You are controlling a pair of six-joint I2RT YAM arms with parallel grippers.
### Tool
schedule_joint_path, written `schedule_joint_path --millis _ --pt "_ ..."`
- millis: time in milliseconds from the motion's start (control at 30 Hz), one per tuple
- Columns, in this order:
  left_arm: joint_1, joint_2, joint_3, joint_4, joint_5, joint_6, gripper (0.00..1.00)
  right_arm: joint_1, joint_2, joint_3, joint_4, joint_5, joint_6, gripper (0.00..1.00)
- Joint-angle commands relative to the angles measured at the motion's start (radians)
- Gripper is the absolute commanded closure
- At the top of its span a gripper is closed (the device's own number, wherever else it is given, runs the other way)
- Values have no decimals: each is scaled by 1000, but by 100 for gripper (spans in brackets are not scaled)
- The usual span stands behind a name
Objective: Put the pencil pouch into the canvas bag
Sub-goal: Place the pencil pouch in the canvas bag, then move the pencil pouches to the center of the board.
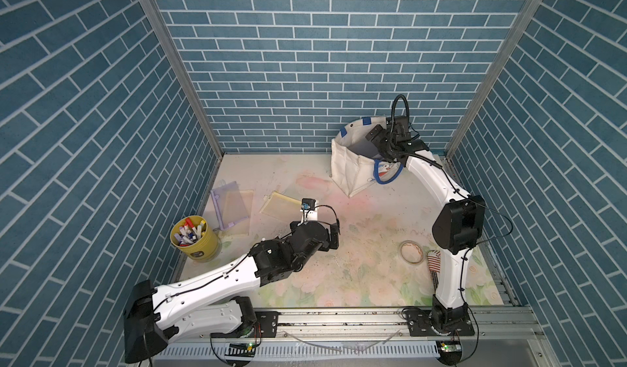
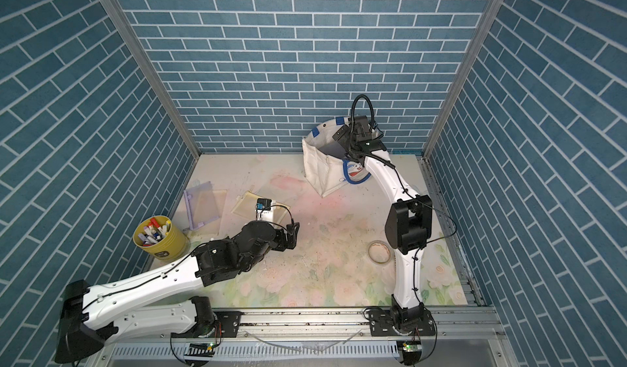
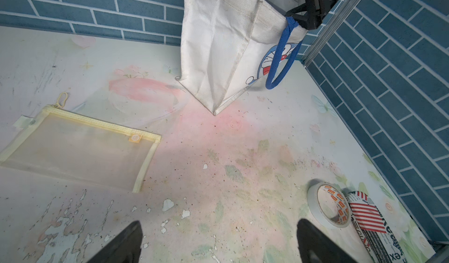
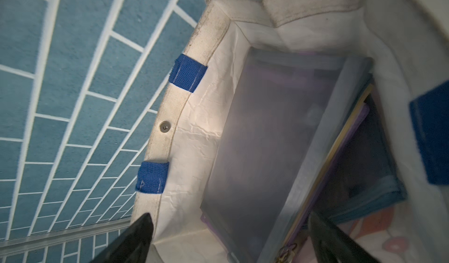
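The right end effector (image 4: 229,214) is hovering over the mouth of the bag (image 1: 349,168), jaws standing wide apart and gripping nothing. The pouch (image 4: 267,140), grey mesh, is lying inside the bag. The left end effector (image 3: 218,222), likewise open and empty, is hanging well apart from the bag

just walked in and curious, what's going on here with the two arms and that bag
The right tool hangs open and empty over the mouth of the canvas bag, and a grey pouch lies inside it. The left tool is open too, holding nothing, over the table near a yellow pouch. A purple pouch also lies on the table, outside the bag.
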State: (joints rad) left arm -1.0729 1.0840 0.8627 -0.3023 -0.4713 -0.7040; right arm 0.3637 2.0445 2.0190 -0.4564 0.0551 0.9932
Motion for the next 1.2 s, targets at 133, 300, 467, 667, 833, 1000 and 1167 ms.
schedule_joint_path --millis 133,300,467,667,833,1000,1167 --pt "56 72 55 -64 65 -80 1 -2 -138 -17 -90 -38 -107 1" --pt "230 106 52 -153 234 -165 1 10 -222 -25 -166 -75 -295 1" --pt "442 226 150 -306 328 -75 1 54 -338 -107 -315 -82 -500 2" --pt "658 359 282 -396 307 10 1 118 -496 -301 -319 -191 -676 2" --pt "849 470 360 -436 294 60 1 150 -603 -457 -287 -335 -743 2" --pt "993 553 359 -410 330 107 1 180 -637 -584 -191 -563 -741 2" --pt "1072 662 381 -408 349 160 1 195 -633 -631 -136 -682 -731 1"
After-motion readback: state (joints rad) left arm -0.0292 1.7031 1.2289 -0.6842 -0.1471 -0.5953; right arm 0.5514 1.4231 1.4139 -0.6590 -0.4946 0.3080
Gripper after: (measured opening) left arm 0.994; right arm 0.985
